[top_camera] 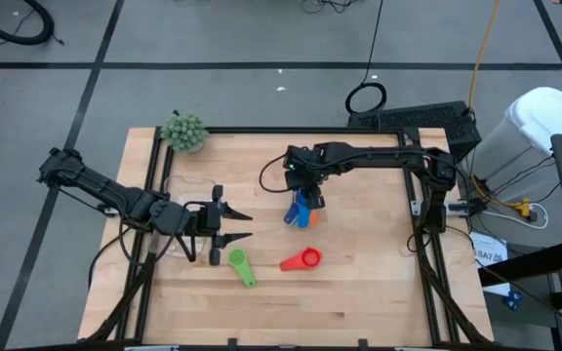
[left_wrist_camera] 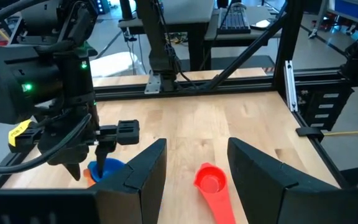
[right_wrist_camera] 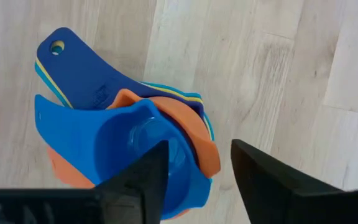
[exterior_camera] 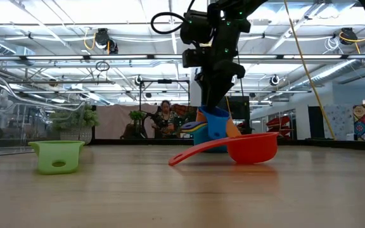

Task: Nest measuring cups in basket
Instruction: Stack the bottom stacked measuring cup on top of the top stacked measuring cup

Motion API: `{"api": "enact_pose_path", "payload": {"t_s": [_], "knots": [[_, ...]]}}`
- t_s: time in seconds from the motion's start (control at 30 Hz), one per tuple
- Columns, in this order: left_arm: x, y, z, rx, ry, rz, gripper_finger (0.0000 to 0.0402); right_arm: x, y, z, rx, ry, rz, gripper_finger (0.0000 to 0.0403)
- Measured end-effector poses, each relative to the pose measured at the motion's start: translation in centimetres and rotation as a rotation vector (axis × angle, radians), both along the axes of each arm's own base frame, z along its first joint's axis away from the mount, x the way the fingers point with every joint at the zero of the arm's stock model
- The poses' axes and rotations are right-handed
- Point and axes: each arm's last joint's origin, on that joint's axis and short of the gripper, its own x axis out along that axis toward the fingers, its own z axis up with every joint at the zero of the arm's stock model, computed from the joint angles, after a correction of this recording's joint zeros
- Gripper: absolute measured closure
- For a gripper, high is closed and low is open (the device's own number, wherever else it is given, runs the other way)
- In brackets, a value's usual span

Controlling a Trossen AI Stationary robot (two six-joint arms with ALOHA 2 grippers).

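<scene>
Measuring cups: a little in front of the table's middle lie a green plastic scoop [top_camera: 240, 264] and a red plastic scoop [top_camera: 303, 259]. Left gripper [top_camera: 243, 223] hovers just behind the green one, fingers apart. Mid-table, a nested blue-and-orange cup stack [top_camera: 302, 211] sits under the right gripper [right_wrist_camera: 194, 168], fingers apart.

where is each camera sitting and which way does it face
High: overhead, straight down on table; both arms, left gripper, right gripper.
Low: table height, level across; right gripper above nested cups.
Left wrist: forward over red cup; own fingers, right arm beyond.
Right wrist: down on nested cups; own fingers.
Shared: high and low both show green cup.
</scene>
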Motion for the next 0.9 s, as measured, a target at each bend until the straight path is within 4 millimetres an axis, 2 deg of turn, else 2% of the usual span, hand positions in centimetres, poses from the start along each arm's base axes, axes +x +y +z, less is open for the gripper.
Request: {"api": "enact_pose_path", "payload": {"t_s": [0.17, 0.67, 0.9], "knots": [[0.0, 0.0, 0.0, -0.011, 0.000, 0.001, 0.0229, 0.1, -0.2, 0.0, -0.003, -0.013, -0.005, 0.0233], [-0.2, -0.8, 0.3, -0.018, -0.026, -0.032, 0.0229, 0.1, -1.6, -0.5, -0.005, -0.022, -0.004, 0.0258], [-0.2, -0.8, 0.3, -0.024, -0.028, -0.030, 0.0229, 0.8, -2.1, -3.2, 0.047, 0.040, 0.008, 0.0259]]}}
